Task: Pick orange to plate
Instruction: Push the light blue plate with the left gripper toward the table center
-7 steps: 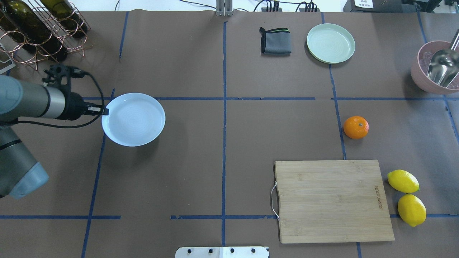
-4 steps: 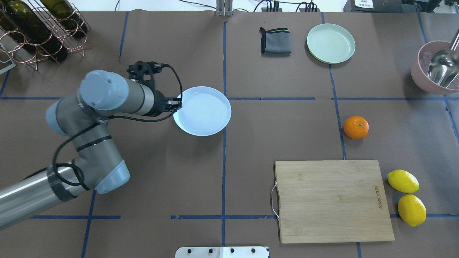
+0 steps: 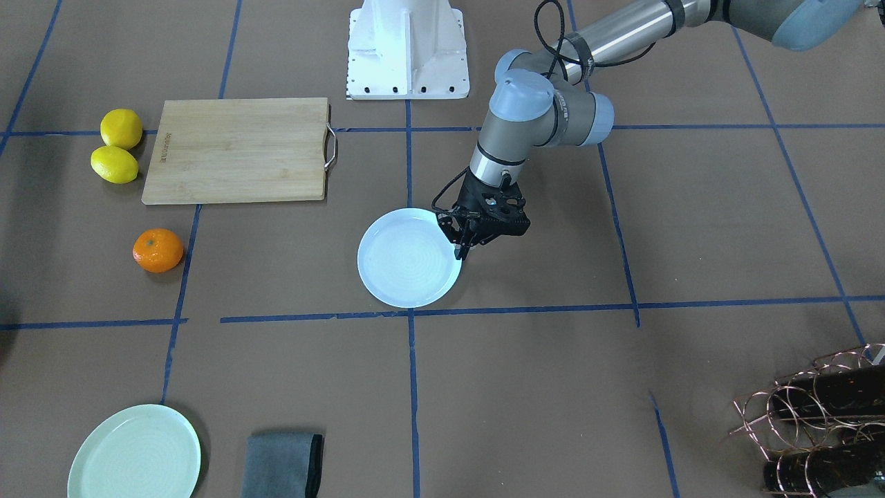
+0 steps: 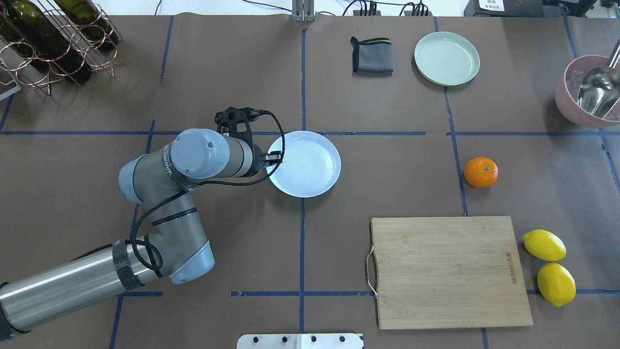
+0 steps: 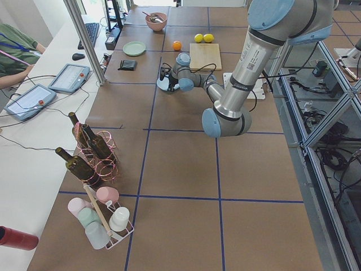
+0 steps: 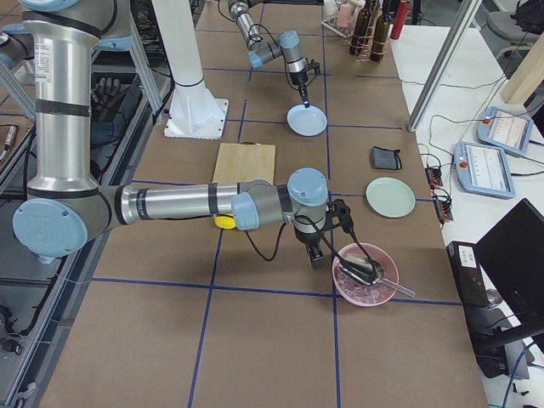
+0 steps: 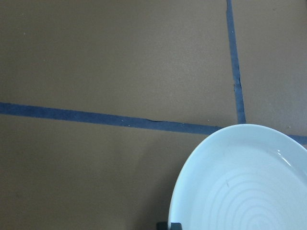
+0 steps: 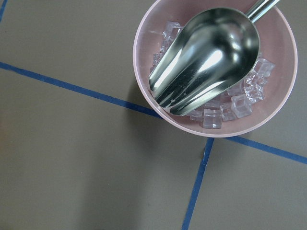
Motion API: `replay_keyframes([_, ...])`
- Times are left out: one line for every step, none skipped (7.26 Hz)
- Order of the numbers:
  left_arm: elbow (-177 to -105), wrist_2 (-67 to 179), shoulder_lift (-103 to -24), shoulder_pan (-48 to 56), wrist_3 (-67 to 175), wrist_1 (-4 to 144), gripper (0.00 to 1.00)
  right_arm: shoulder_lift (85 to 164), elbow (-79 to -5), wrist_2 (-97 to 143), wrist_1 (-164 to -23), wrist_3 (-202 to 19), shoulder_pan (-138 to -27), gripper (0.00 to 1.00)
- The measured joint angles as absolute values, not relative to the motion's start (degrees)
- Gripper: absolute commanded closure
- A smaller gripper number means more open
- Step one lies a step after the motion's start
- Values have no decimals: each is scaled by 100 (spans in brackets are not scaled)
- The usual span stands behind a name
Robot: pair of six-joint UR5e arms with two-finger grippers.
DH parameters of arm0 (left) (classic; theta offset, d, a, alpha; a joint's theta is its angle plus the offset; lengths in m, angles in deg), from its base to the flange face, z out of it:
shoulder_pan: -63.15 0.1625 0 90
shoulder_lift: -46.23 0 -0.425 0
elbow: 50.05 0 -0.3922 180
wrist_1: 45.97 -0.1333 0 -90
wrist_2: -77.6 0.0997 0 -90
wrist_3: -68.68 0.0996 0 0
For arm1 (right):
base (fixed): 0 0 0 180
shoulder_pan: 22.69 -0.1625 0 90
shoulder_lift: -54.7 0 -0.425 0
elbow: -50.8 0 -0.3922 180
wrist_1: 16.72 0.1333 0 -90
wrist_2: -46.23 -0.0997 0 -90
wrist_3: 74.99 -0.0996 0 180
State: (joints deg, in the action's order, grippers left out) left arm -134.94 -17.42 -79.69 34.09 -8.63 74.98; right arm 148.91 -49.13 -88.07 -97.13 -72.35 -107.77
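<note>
The white plate (image 4: 310, 167) with a bluish tint sits near the table's centre, also shown in the front view (image 3: 404, 263) and the left wrist view (image 7: 240, 187). My left gripper (image 4: 271, 160) is shut on its left rim, its dark fingers (image 3: 460, 247) pinching the edge. The orange (image 4: 480, 172) lies alone on the right half, well apart from the plate, and appears in the front view too (image 3: 158, 250). My right gripper (image 6: 316, 255) hangs beside the pink bowl, seen only from the side; I cannot tell whether it is open or shut.
A wooden cutting board (image 4: 448, 271) lies at front right with two lemons (image 4: 544, 245) beside it. A mint-green plate (image 4: 446, 58) and grey cloth (image 4: 372, 55) are at the back. A pink bowl (image 4: 579, 109) holds ice and a metal scoop. A wine rack (image 4: 53, 39) stands back left.
My left arm has carried the white plate rightward from the table's left side to near the centre line. The orange has not moved.
</note>
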Motion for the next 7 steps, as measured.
replay_keyframes([-13467,-1729,-7976,3436,-865,7502,23,14891,-4913,-8807,-9714,-7237,-10777,0])
replay_keyframes([-13466,-1725,-7974,3455,-856,7502,0,14889,-4916,-8807,-9714,-7241,-10777,0])
replay_keyframes([-13503,-1733,-7962,3459,-826,7487,0,14886,-4919,-8807,-9713,-7243,-10777,0])
replay_keyframes([-13617,-1761,-7920,3418,-713,7452,0,14884,-4920,-8807,-9714,-7242,-10777,0])
replay_keyframes([-13842,-1945,-7834,3265,-398,7305,0,14880,-4928,-8807,-9714,-7238,-10777,0])
replay_keyframes([-14239,-2373,-7683,2959,125,6869,0,14867,-4941,-8807,-9711,-7236,-10777,0])
replay_keyframes([-14775,-2738,-7472,2588,816,6278,0,14849,-4961,-8807,-9710,-7239,-10777,0])
